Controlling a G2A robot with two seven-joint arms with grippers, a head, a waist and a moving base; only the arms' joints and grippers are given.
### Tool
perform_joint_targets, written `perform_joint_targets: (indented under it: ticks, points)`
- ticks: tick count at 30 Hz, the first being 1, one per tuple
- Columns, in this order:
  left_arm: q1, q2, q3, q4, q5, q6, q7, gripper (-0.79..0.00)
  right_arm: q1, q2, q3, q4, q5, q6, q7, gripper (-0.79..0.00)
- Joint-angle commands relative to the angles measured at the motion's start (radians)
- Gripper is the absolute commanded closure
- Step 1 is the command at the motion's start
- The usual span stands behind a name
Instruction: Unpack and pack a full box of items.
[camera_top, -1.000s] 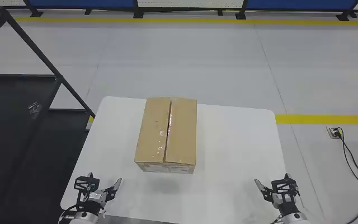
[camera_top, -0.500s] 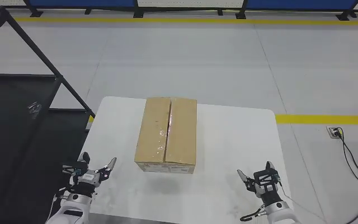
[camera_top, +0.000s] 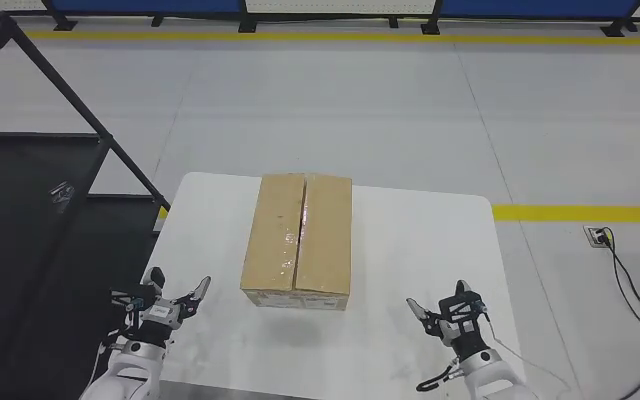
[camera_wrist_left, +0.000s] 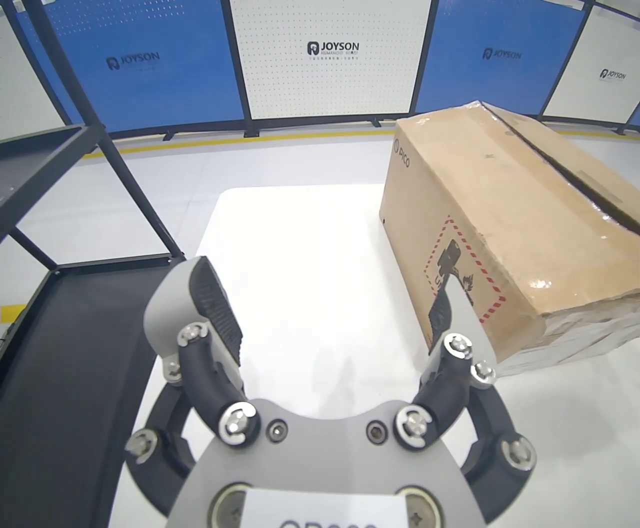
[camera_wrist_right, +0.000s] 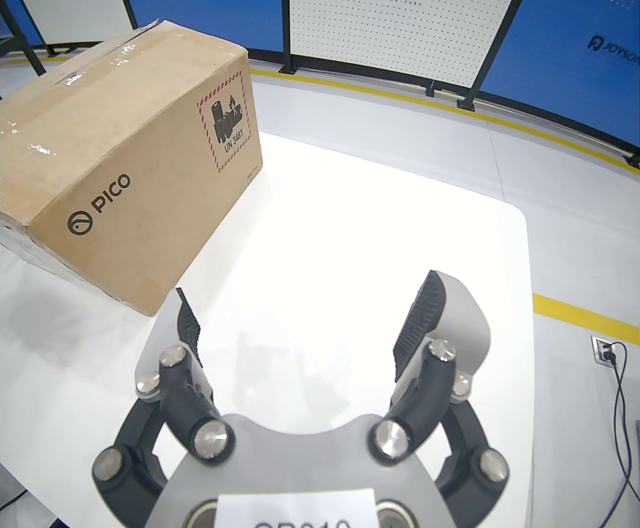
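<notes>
A closed brown cardboard box (camera_top: 298, 240), its top seam taped, stands in the middle of the white table (camera_top: 420, 250). My left gripper (camera_top: 178, 285) hovers open over the table's near left corner, short of the box's left side. In the left wrist view the left gripper (camera_wrist_left: 325, 280) holds nothing, and the box (camera_wrist_left: 500, 200) lies just beyond one finger. My right gripper (camera_top: 437, 302) is open near the front right edge. The right wrist view shows the right gripper (camera_wrist_right: 307, 292) empty, the box (camera_wrist_right: 115, 150) a little way ahead to one side.
A black metal shelf rack (camera_top: 60, 200) stands against the table's left side. A floor socket with a cable (camera_top: 598, 236) lies off to the right. Bare tabletop surrounds the box on all sides.
Both grippers have come forward from the near edge onto the table. The right one also shifted left toward the box. The box has not moved.
</notes>
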Motion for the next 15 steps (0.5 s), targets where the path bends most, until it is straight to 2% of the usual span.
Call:
perform_joint_targets:
  ticks: [1, 3, 6, 11, 13, 15]
  points:
    - [-0.004, -0.001, 0.005, 0.001, -0.008, 0.003, -0.008, -0.785, -0.001, -0.001, -0.001, -0.001, 0.005, 0.003, -0.005, -0.785]
    - [-0.027, -0.004, 0.021, 0.015, -0.019, 0.000, -0.012, -0.785, 0.000, -0.004, -0.019, -0.007, 0.019, -0.006, -0.027, -0.785]
    - [-0.093, -0.011, 0.062, 0.086, -0.045, 0.009, -0.021, -0.785, 0.026, -0.011, -0.065, 0.003, -0.015, 0.015, -0.047, -0.785]
    - [-0.216, -0.021, 0.136, 0.219, 0.007, 0.031, -0.005, -0.785, 0.106, -0.031, -0.138, 0.044, -0.003, 0.098, -0.092, -0.785]
    - [-0.251, -0.026, 0.166, 0.259, 0.024, 0.031, 0.024, -0.785, 0.132, -0.041, -0.156, 0.065, 0.008, 0.155, -0.109, -0.785]
    - [-0.277, -0.032, 0.188, 0.298, 0.018, 0.031, 0.044, -0.785, 0.146, -0.046, -0.172, 0.075, 0.024, 0.161, -0.113, -0.785]
